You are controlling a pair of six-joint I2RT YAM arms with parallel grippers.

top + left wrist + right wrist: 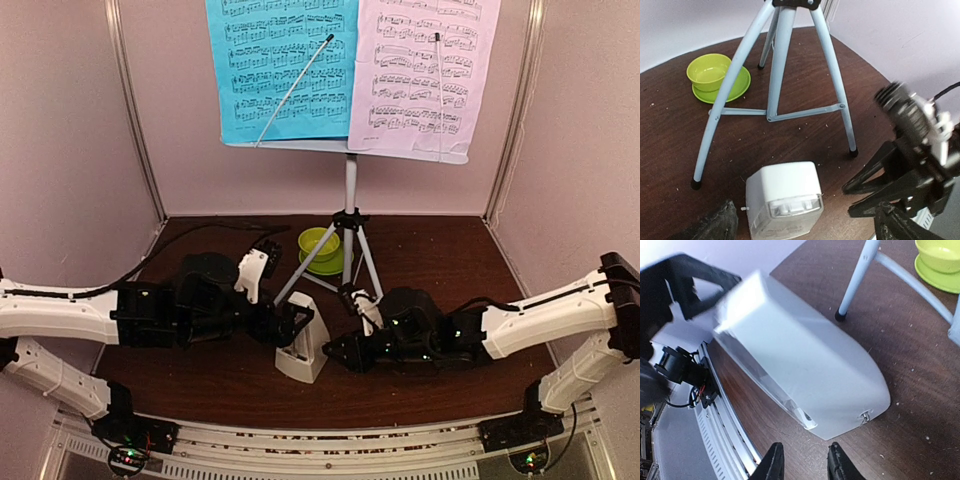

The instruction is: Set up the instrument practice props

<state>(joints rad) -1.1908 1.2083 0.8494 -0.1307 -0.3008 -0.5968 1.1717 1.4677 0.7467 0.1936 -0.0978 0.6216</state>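
Note:
The cream metronome (304, 349) stands upright on the dark table, just in front of the silver tripod (350, 238). The tripod carries the stand's ledge (330, 146), with the blue sheet (285, 70) on the left and the pink sheet (425, 70) on the right. My left gripper (290, 325) is open at the metronome's left. In the left wrist view the metronome (784, 200) sits between the widely spread fingers (715, 225) without touching them. My right gripper (336, 352) is partly open and empty at its right, with the fingertips (772, 462) just short of the metronome's side.
A lime-green bowl on its saucer (320, 243) sits behind the tripod legs and also shows in the left wrist view (710, 72). Tripod legs (780, 60) spread just behind the metronome. Pink walls close in three sides. A metal rail (320, 455) runs along the near edge.

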